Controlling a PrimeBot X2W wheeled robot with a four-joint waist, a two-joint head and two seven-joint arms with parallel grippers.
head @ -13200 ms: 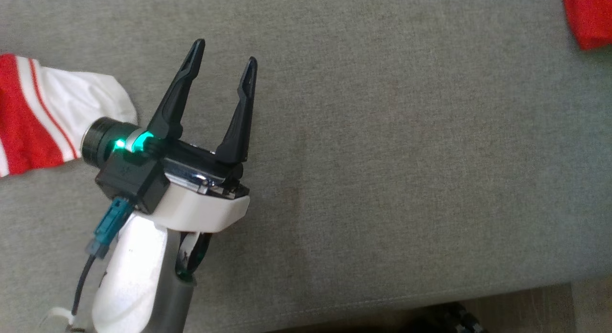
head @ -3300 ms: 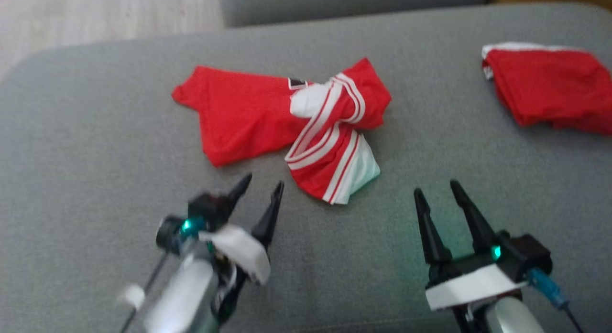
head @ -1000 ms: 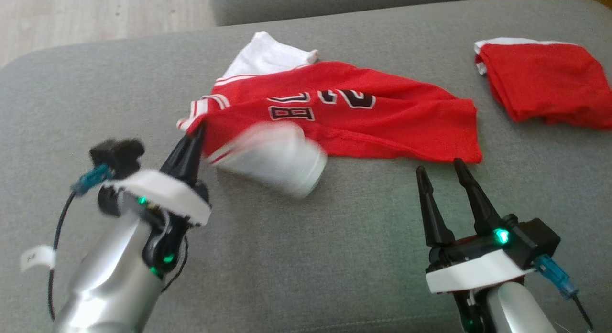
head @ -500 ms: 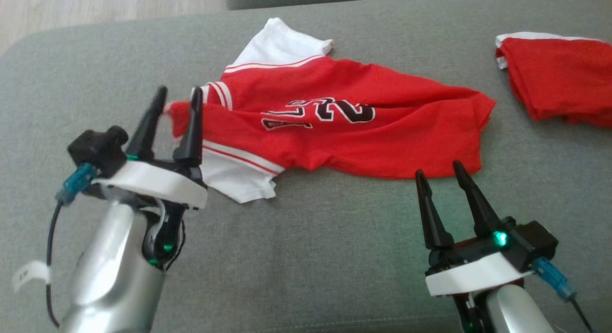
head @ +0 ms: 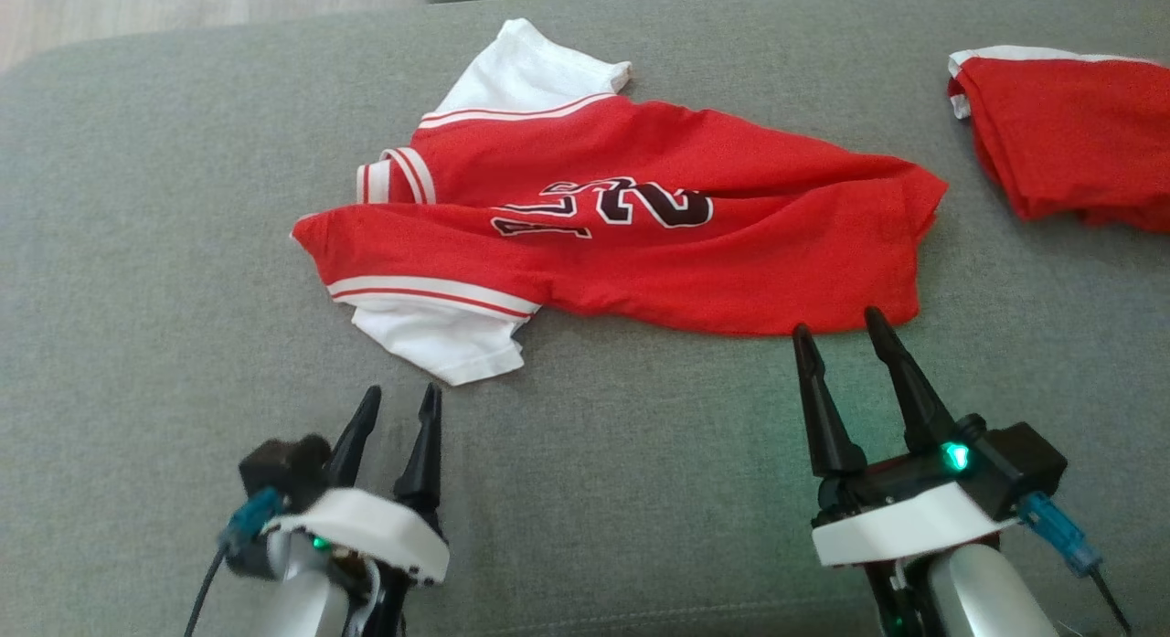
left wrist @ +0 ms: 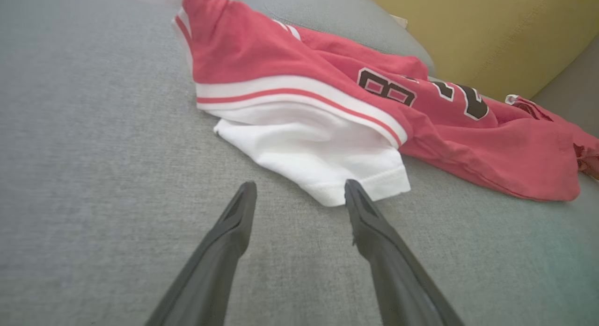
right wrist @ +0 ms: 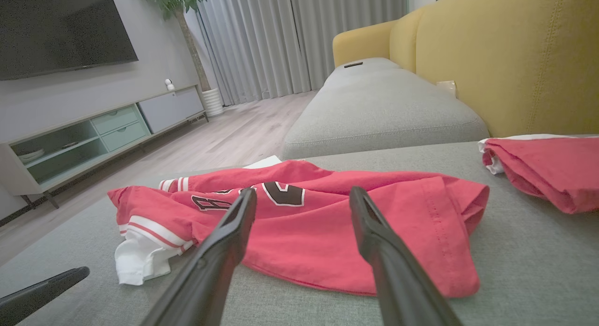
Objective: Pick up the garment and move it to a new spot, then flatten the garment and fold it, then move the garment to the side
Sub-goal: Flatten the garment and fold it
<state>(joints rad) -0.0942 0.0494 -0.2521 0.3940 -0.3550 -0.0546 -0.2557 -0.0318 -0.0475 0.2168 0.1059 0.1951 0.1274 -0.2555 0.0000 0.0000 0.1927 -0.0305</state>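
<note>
A red jersey with white sleeves and black numbers, the garment (head: 640, 244), lies spread and rumpled on the grey sofa seat (head: 164, 162). In the left wrist view its white sleeve (left wrist: 318, 153) lies just past my left gripper (left wrist: 299, 195), which is open and empty. From the head view that left gripper (head: 400, 407) sits below the near sleeve, apart from it. My right gripper (head: 843, 331) stands open, its fingertips at the jersey's lower right hem. In the right wrist view the garment (right wrist: 327, 232) lies beyond the open right gripper (right wrist: 303, 192).
A second red garment (head: 1069, 134) lies folded at the seat's far right. Beyond the seat stand a yellow sofa back (right wrist: 505, 54), another grey cushion (right wrist: 379, 106) and wooden floor (right wrist: 234, 134). The seat's front seam runs just below my grippers.
My left gripper opened, let go of the jersey's shoulder and drew back toward me. The freed sleeve dropped onto the seat. The right arm kept still.
</note>
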